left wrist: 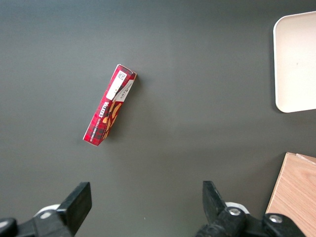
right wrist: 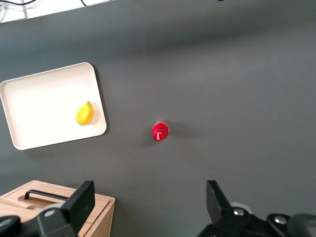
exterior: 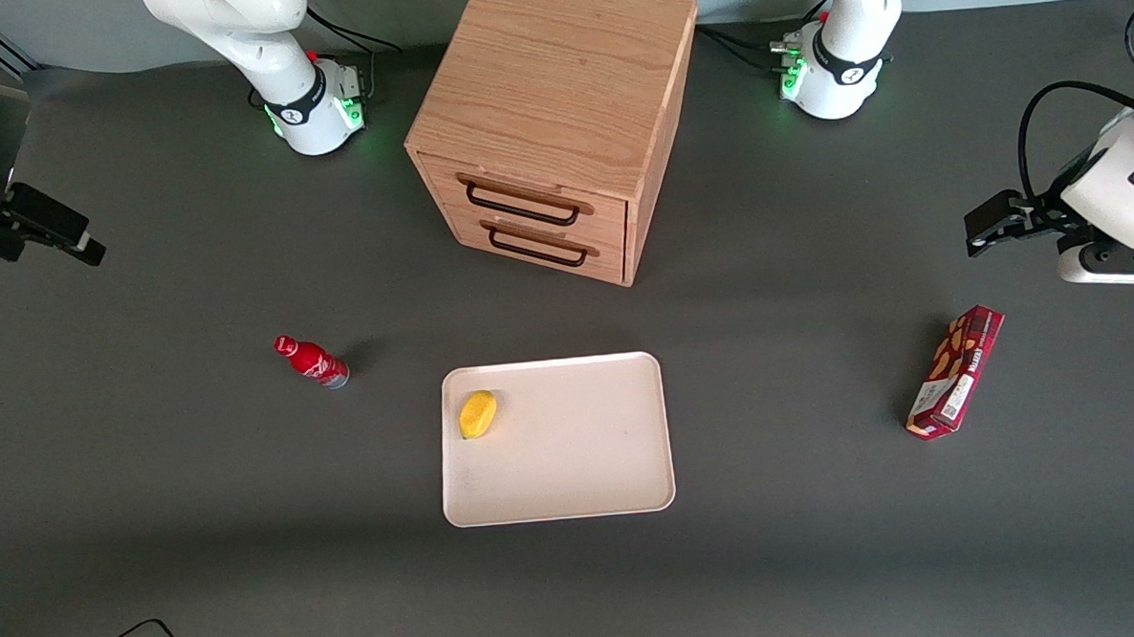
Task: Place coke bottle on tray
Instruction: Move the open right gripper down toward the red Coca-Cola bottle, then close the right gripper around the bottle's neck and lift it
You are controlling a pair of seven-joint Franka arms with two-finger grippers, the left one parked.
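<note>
The coke bottle (exterior: 311, 361), small and red with a red cap, stands upright on the dark table beside the tray, toward the working arm's end. The right wrist view shows it from above (right wrist: 160, 131). The cream-white tray (exterior: 573, 452) lies flat in front of the drawer cabinet, nearer the front camera, and also shows in the right wrist view (right wrist: 44, 108). My right gripper (exterior: 75, 239) hangs open and empty well above the table at the working arm's end, far from the bottle. Its two black fingers stand wide apart in its wrist view (right wrist: 149, 207).
A yellow lemon (exterior: 477, 413) lies in the tray near the edge closest to the bottle. A wooden two-drawer cabinet (exterior: 549, 118) stands mid-table, farther from the front camera. A dark-red snack box (exterior: 955, 370) lies toward the parked arm's end.
</note>
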